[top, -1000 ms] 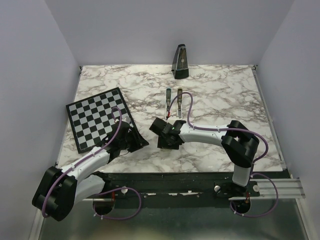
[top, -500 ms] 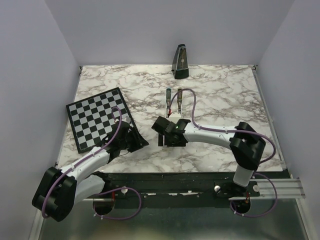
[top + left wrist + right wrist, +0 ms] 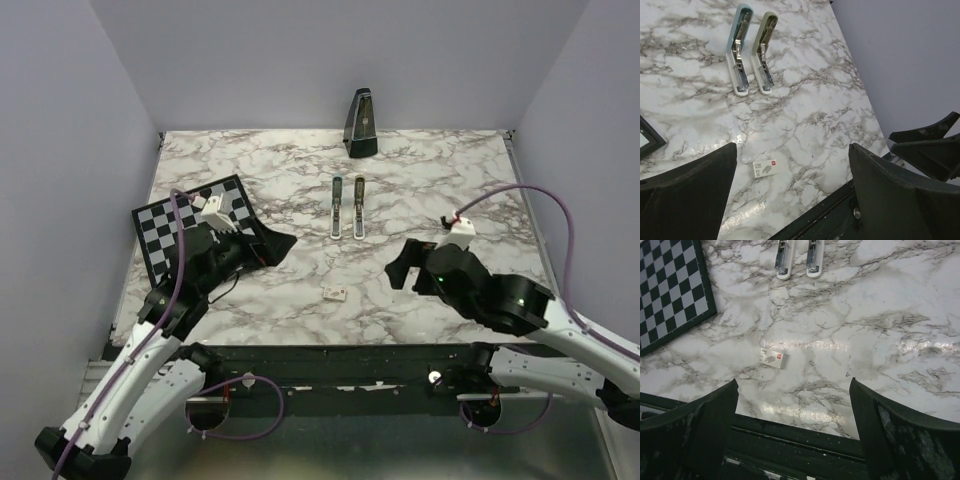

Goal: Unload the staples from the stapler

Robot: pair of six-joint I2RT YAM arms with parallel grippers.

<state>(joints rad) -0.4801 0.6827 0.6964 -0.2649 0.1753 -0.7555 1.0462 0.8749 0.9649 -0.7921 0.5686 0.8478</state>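
Two slim staplers lie opened out side by side at the middle of the marble table, metal insides facing up. The left wrist view shows the staplers (image 3: 750,52) far ahead, and their near ends (image 3: 796,260) reach the top of the right wrist view. My left gripper (image 3: 268,246) hovers open over the chessboard's corner, and it holds nothing. My right gripper (image 3: 404,263) hovers open at the front right and holds nothing (image 3: 793,382).
A small white box (image 3: 334,293) with a red mark lies near the front edge, also seen as the box (image 3: 764,167) and the box (image 3: 772,357). A chessboard (image 3: 190,235) sits at the left. A black metronome (image 3: 361,124) stands at the back.
Both arms have drawn back from the table's middle and lifted, and both grippers have opened wide. The small white box now lies uncovered where the right gripper was. The staplers have not moved.
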